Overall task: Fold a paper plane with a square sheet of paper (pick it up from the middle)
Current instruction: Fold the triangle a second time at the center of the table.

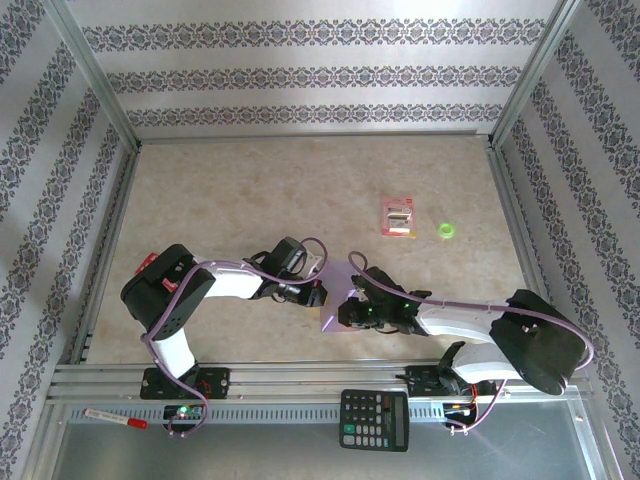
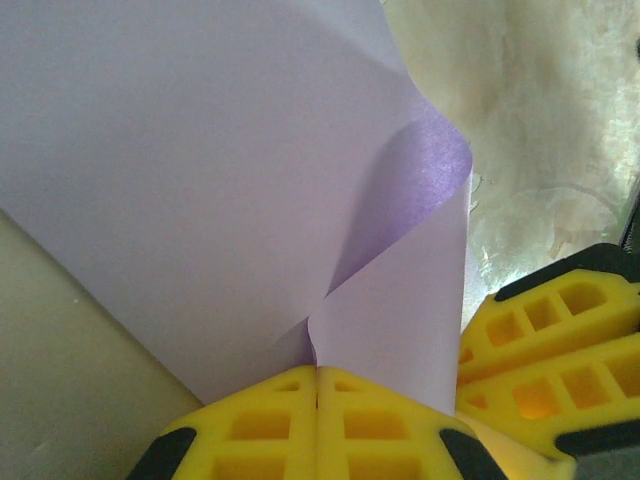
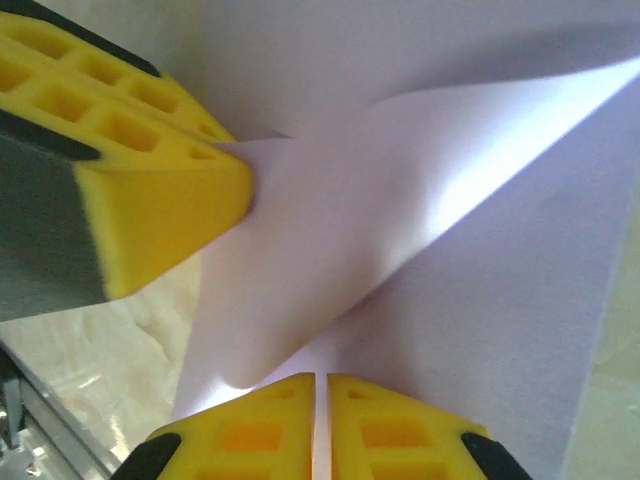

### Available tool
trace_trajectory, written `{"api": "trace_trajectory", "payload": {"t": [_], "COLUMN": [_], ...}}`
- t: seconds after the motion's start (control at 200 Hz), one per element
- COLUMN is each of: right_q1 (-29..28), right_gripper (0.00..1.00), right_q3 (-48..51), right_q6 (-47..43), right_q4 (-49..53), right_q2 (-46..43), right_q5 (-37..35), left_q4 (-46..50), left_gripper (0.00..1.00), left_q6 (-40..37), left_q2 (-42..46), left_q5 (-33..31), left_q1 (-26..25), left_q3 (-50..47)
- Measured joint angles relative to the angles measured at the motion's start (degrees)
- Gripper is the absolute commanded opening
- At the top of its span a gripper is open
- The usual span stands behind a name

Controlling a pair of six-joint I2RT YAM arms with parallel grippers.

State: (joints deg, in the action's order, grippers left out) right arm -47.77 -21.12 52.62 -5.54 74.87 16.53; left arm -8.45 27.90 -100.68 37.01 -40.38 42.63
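Note:
The square sheet of paper (image 1: 331,308) is pale lavender and lies between both grippers on the table's near middle. My left gripper (image 2: 318,368) is shut on one edge of the sheet (image 2: 200,180), which bends and curls over in front of it. My right gripper (image 3: 321,376) has its yellow pads almost together, with the sheet (image 3: 450,250) running into the thin gap. The right gripper's fingers (image 2: 550,350) show at the right of the left wrist view. The left gripper's fingers (image 3: 150,190) show at the upper left of the right wrist view, touching the paper. A paper plane is out of view.
A red-and-white packet (image 1: 398,215) and a small green ring (image 1: 447,231) lie on the table at the right back. A black calculator (image 1: 374,419) and a red-tipped pen (image 1: 115,418) rest on the metal rail in front. Patterned walls and metal posts enclose the table.

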Motion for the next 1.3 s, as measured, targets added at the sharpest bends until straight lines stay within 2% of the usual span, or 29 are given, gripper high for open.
{"api": "trace_trajectory", "payload": {"t": [0.45,1.299], "right_q1": [0.0,1.2], "right_gripper": [0.10,0.09], "right_q3": [0.3,0.2], "right_q6": [0.0,-2.0], "right_q4": [-1.5,1.2], "right_q2": [0.9,-0.5], "right_q5": [-0.5,-0.9], "left_q4": [3.3,3.8], "left_gripper": [0.00,0.00], "left_q6": [-0.2,-0.2], "left_q2": [-0.9,-1.8], "left_q5": [-0.2,0.0], "left_q1": [0.0,0.0], "left_q3": [2.4,3.6]}}
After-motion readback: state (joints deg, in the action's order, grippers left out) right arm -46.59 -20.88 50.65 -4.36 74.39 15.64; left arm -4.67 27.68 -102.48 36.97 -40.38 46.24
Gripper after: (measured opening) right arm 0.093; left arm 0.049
